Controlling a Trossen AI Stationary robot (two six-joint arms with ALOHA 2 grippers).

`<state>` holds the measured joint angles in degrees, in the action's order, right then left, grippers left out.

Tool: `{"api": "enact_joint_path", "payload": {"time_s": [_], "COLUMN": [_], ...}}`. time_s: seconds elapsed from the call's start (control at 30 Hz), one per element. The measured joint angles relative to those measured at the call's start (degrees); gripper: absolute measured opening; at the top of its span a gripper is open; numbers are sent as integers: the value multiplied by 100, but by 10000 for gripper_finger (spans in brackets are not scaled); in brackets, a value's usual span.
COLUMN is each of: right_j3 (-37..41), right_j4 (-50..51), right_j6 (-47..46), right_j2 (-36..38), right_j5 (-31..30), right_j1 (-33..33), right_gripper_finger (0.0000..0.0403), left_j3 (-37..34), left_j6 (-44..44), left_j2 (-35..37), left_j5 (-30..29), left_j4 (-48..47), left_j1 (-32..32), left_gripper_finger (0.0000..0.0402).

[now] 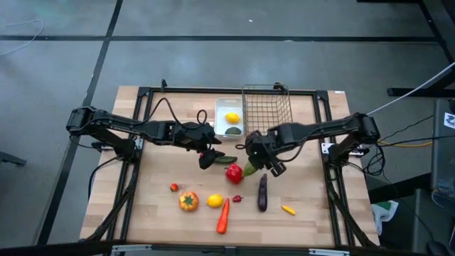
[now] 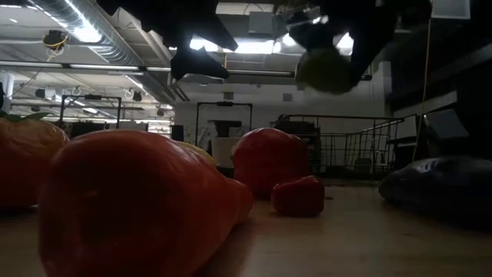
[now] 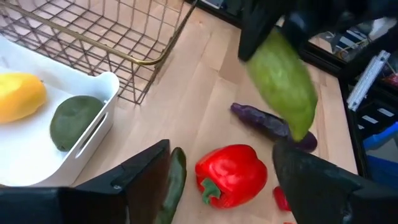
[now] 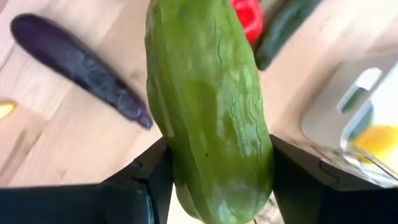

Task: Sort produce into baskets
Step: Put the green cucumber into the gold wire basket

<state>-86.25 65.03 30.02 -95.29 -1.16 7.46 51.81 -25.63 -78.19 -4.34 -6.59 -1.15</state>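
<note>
Wooden tabletop [image 1: 156, 206] from above: right gripper [image 1: 254, 165] has its jaws pinched on a light green cucumber [image 1: 252, 169], lifted just short of the wire basket [image 1: 266, 108]. Left gripper [image 1: 207, 158] hovers beside the white tray [image 1: 217, 114], which holds 1 lemon [image 1: 232, 118] and 1 green piece. Loose stuff: 1 red pepper [image 1: 234, 173], 1 dark cucumber [image 1: 226, 159], 1 eggplant [image 1: 262, 193], 1 tomato [image 1: 188, 201], 1 lemon, 1 carrot [image 1: 223, 215], 3 or so small chillies.

Low view: that cucumber hangs clear of the table, carrot up close.

Left wrist: its jaws are spread, nothing between them, pepper and dark cucumber just below.

Right wrist: grip sits low on the cucumber, most of it sticks out past the fingers [image 4: 146, 180].

My worry: it pivots or slides out mid-carry, or clips the basket rim. The 2 arms are also near each other.
</note>
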Motion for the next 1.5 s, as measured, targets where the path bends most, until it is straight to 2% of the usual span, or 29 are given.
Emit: {"api": "enact_joint_path", "payload": {"time_s": [0.2,0.4,0.83,1.07,1.37,1.5], "right_j3": [-399,-399,-401,-399,-396,-396], "right_j4": [926,1244,387,196,-7,-183], "right_j6": [-3,-114,67,129,195,205], "right_j2": [71,243,-54,-695,-1653,-1886], "right_j5": [-565,-637,-532,147,168,-52], "right_j1": [-99,-704,-3203,-4294,-4666,-4690], "right_gripper_finger": [211,211,211,211,212,212], "left_j3": [0,0,0,0,0,0], "left_j6": [109,160,156,157,157,157], "left_j2": [0,0,0,0,0,0], "left_j5": [0,0,0,0,0,0], "left_j4": [1,4,35,37,37,37], "left_j1": [0,0,0,0,0,0], "left_gripper_finger": [278,278,278,278,278,278]}}
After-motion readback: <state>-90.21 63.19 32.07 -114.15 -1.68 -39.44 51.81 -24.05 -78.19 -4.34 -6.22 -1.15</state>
